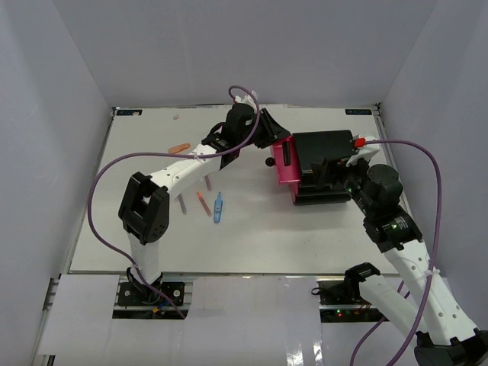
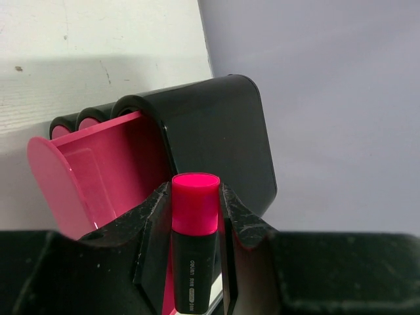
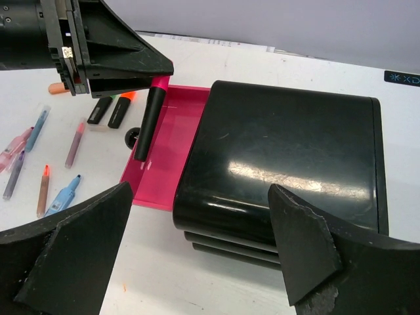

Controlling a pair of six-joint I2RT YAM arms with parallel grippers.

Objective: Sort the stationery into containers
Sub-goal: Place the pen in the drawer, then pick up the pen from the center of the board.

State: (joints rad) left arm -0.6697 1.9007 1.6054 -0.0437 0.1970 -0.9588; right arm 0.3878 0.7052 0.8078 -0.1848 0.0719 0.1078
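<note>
I'm at the drop-off step of one sorting cycle. My left tool (image 2: 195, 226) is clenched on the pink-capped highlighter (image 3: 149, 118), gripping it at the cap end, with the black body hanging down at a slant. It sits over the open top drawer (image 3: 176, 151) of the black cabinet (image 3: 282, 164), towards the drawer's left wall and close to the round knob (image 3: 131, 136). I can't tell from any view whether the lower end already touches the drawer floor.

My right tool (image 3: 197, 223) is spread wide and grasps nothing. It hovers by the cabinet's near right side, and I can't say whether it touches the housing.

The next move looks simple: let the left jaws go so the highlighter falls flat inside the pink tray. Because the pen hangs near the drawer's left edge, I'd shift slightly right, towards the cabinet, before releasing, so it doesn't tip out over the lip.

Plenty remains on the worktop (image 1: 267, 236). Two more highlighters (image 3: 111, 110) lie just left of the drawer, several thin pens (image 3: 74, 144) lie further left, and a light-blue piece (image 3: 64, 195) lies nearer to me.
</note>
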